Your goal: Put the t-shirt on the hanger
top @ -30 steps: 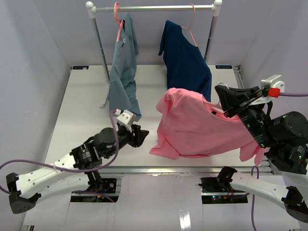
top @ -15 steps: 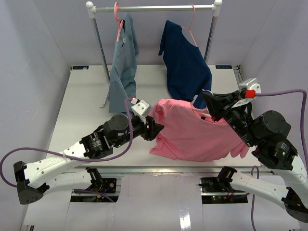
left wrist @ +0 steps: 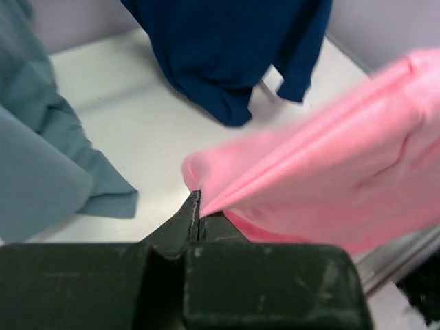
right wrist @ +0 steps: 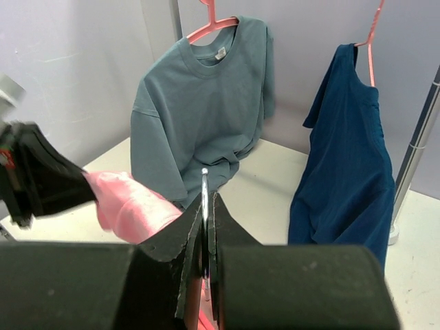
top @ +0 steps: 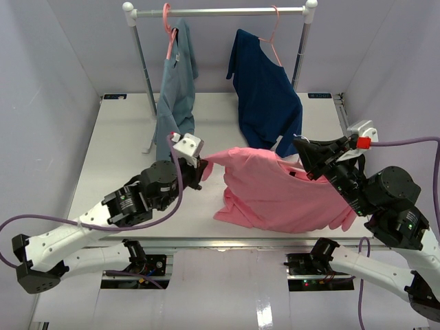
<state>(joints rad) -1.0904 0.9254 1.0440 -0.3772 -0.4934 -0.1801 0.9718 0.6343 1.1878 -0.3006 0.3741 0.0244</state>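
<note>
L wrist cam: L gripper (left wrist: 199, 208) pinched shut on a fold of tee (left wrist: 330, 165); the top view shows that pinch. Top view: tee mid-frame, stretched between L gripper and R gripper (top: 306, 152). R wrist cam only: R gripper clamped on hanger (right wrist: 204, 189) hook. L arm (top: 130, 203) reaches up-right from lower left; R arm (top: 392, 199) is raised at right, wrist pointing left.

Lavender walls (top: 41, 82) on three sides, flat even light, soft shadows. White table (top: 117, 158) below the left gripper (top: 203, 165) and right gripper (top: 301, 147). Garment rack (top: 220, 12) at the table's far edge, well beyond both: silver rail, two posts, white ball caps. Grey-blue shirt (top: 175, 103) hangs beyond the left gripper, navy shirt (top: 265, 89) beyond the right.
</note>
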